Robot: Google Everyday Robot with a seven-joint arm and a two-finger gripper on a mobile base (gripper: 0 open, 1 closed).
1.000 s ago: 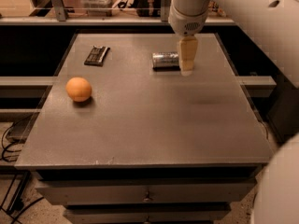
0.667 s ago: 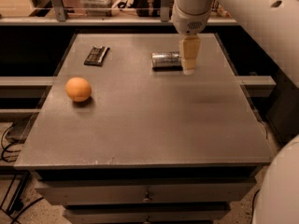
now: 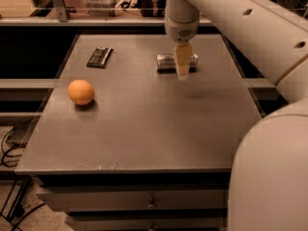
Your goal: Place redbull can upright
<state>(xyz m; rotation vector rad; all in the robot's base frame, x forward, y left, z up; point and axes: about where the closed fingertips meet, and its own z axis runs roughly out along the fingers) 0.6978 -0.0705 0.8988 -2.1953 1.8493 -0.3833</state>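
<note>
Grey, finely speckled tabletop [image 3: 144, 129] fills my remote feed, with the redbull can [image 3: 165, 61] lying on its side toward the far edge, its long axis running left to right. In front of the can hangs the gripper [image 3: 182, 72], a tan, tapering piece pointing down at a tilt from a white, rounded wrist with a small dotted grille. It covers the can's middle, so only the can's two ends show. Whether the gripper is apart, together or clamped on the can I cannot tell from this angle, nor whether it touches the can.

Left of the can, well apart, lies a flat dark rectangular bar [image 3: 99, 57] with a pale pattern on top. Further left of the can and nearer the camera sits an orange ball [image 3: 80, 91], round and matte, with a soft shadow under it.

The can is slim, silver-grey and shiny; its printing is too faint to read, and so are the bar's markings. From above the can the thick white arm [image 3: 240, 23], its shell dotted with round holes, slants right toward a broad pale body [image 3: 269, 177]. Below the tabletop are drawer fronts [image 3: 120, 198] with a small metal pull, and dark cables [image 3: 9, 143] trail on the floor far left of the can.
</note>
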